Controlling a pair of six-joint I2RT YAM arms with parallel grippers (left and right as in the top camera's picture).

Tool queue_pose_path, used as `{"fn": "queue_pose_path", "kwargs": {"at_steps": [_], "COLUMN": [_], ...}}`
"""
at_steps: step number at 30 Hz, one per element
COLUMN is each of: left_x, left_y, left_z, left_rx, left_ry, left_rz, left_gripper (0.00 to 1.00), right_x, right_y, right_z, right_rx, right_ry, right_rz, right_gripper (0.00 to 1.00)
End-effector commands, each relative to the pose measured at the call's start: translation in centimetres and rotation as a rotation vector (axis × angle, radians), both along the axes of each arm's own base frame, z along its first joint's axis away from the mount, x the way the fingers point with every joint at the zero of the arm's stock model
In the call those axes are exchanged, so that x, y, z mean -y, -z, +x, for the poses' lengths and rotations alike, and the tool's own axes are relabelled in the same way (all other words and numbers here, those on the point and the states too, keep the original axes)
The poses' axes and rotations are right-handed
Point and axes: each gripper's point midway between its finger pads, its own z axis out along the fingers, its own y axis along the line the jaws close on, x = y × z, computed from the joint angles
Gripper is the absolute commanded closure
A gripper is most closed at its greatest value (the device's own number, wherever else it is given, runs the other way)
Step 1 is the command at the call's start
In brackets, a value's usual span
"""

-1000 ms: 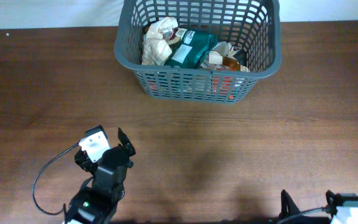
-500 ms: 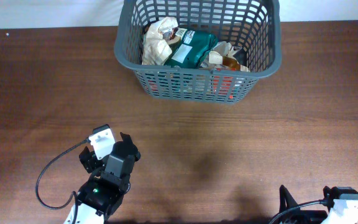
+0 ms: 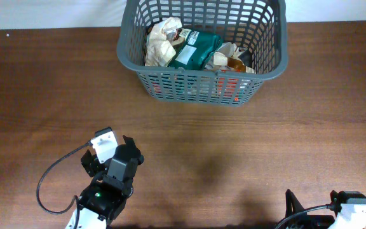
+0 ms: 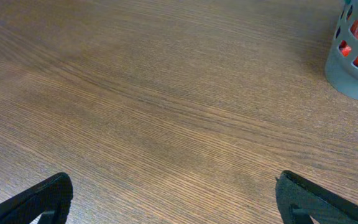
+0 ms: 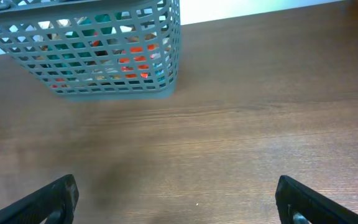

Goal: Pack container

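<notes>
The container (image 3: 137, 72) is a large dark grey lattice basket at the far middle of the table. It holds several snack packets: a crumpled beige one (image 3: 159, 42), a teal one (image 3: 194, 49) and red ones showing through the slots. It also shows in the right wrist view (image 5: 166, 68) and its corner shows in the left wrist view (image 4: 347, 68). My left gripper (image 3: 130, 150) is open and empty near the front left of the table, fingers spread over bare wood (image 4: 173, 199). My right gripper (image 5: 176, 199) is open and empty at the front right edge.
The brown wooden table (image 3: 265, 146) stretches between the basket and both arms. A black cable (image 3: 46, 184) loops beside the left arm. A white wall strip runs behind the basket.
The left arm lowered toward the table and turned slightly between the first and second frames, then held still. The right arm shifted slightly lower. The basket did not move.
</notes>
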Motion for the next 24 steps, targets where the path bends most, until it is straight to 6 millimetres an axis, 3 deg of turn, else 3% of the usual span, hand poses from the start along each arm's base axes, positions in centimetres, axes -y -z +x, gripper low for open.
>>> {"fn": "queue_pose_path", "kwargs": {"at_steps": [1,11,14,20,24], "left_x": [-0.5,-0.5,-0.5,-0.5,-0.5], "left_y": [0.6,0.6,0.6,0.6,0.6], "left_z": [-0.4,-0.4,-0.4,-0.4,-0.4], "left_rx": [-0.01,-0.01,-0.01,-0.01,-0.01], "left_ry": [-0.019,-0.019,-0.019,-0.019,-0.019], "left_rz": [0.02,0.02,0.02,0.02,0.02], "left_gripper": [0.01,0.01,0.01,0.01,0.01], "right_x": [-0.1,-0.1,-0.4,-2.6,-4.1], "right_y": [-0.1,-0.1,-1.7,-6.8,-7.0], "right_z": [0.0,0.0,0.7,4.3,5.8], "right_rx": [0.007,0.007,0.087,0.459,0.576], "right_ry": [0.006,0.007,-0.02,-0.205,-0.325], "right_rz": [0.013,0.013,0.008,-0.03,-0.039], "right_gripper": [0.01,0.01,0.01,0.01,0.01]}}
